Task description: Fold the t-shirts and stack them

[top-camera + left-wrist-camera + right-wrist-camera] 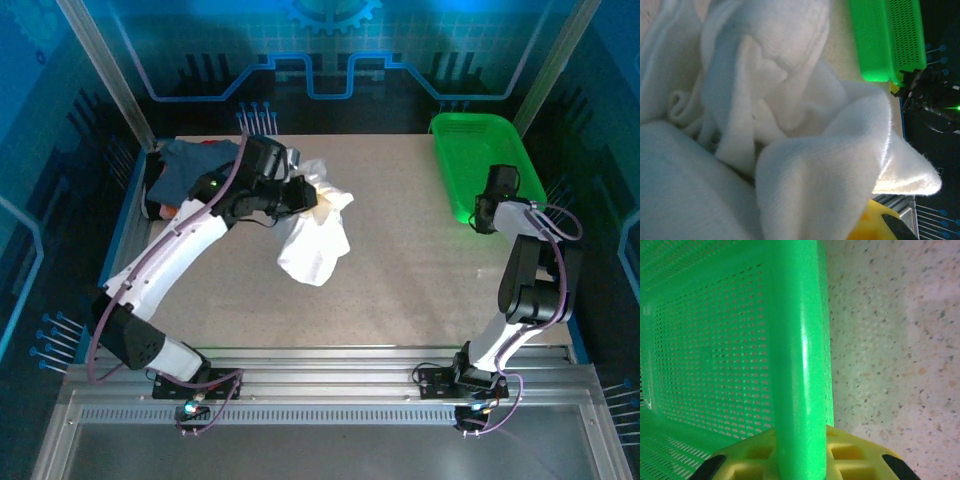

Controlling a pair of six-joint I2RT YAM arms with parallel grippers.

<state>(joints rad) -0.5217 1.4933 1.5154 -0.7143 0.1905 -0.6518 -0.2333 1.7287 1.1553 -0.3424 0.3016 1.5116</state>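
Observation:
The white t-shirt [315,232] hangs bunched at the table's middle left, its upper part lifted by my left gripper [303,196], which is shut on it. In the left wrist view the white cloth [805,165] drapes over the jaws, and just one yellow finger [876,224] peeks out at the bottom. A slate-blue shirt [193,162] lies at the back left corner with a bit of orange cloth [166,210] beneath it. My right gripper [484,212] is shut on the near rim of the green mesh basket [800,365], with yellow fingers either side of that rim.
The green basket [485,160] stands at the back right of the speckled table [420,280]. It also appears in the left wrist view, basket [887,40], beyond the cloth. Frame posts rise at the table's back corners.

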